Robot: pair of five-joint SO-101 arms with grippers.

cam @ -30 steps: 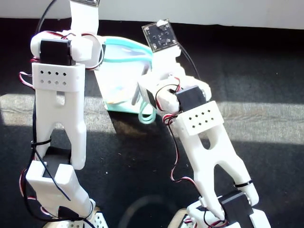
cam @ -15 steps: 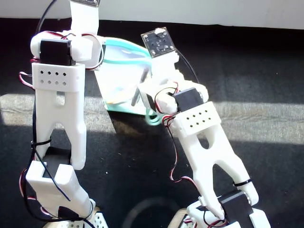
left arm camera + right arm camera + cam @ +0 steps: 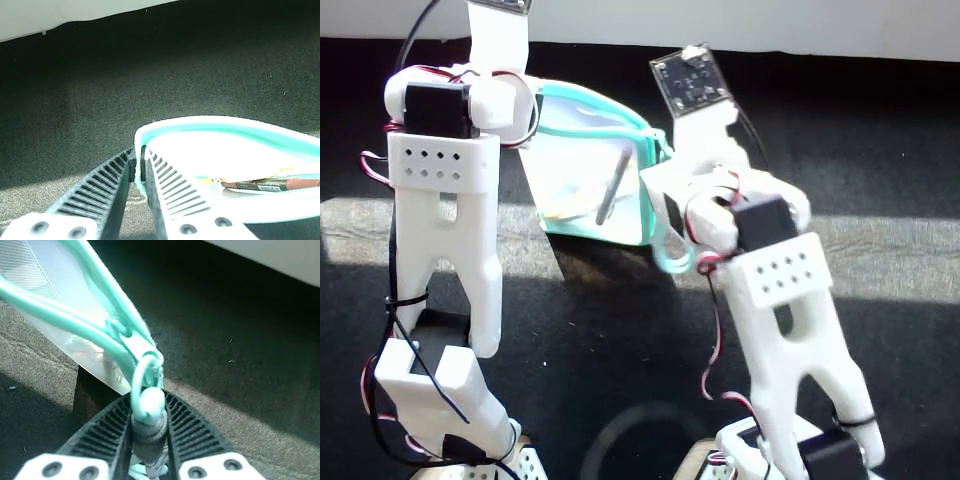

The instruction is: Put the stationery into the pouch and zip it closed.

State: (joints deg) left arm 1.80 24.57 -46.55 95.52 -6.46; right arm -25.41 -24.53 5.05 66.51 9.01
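A clear pouch [image 3: 582, 170] with a teal zip rim is held up off the dark table between the two arms. Inside it lie a dark pen [image 3: 612, 190] and other stationery; in the left wrist view a red pen [image 3: 272, 185] lies in the pouch [image 3: 200, 155]. My left gripper [image 3: 139, 172] is shut on the teal rim at one end. At the other end, my right gripper [image 3: 148, 426] is shut on the teal zipper pull cord [image 3: 146, 390], just behind the slider [image 3: 131, 342]. A teal loop [image 3: 670, 262] hangs under the right arm.
The table is covered by a dark mat [image 3: 880, 160] crossed by a sunlit band [image 3: 890, 255]. A white wall [image 3: 800, 25] runs along the far edge. The left arm [image 3: 440, 200] and the right arm [image 3: 780, 290] stand close together, with red and black wires along them.
The right arm has swung to the right with the zipper pull in its grip, drawing that end of the pouch along. The left arm has kept still.
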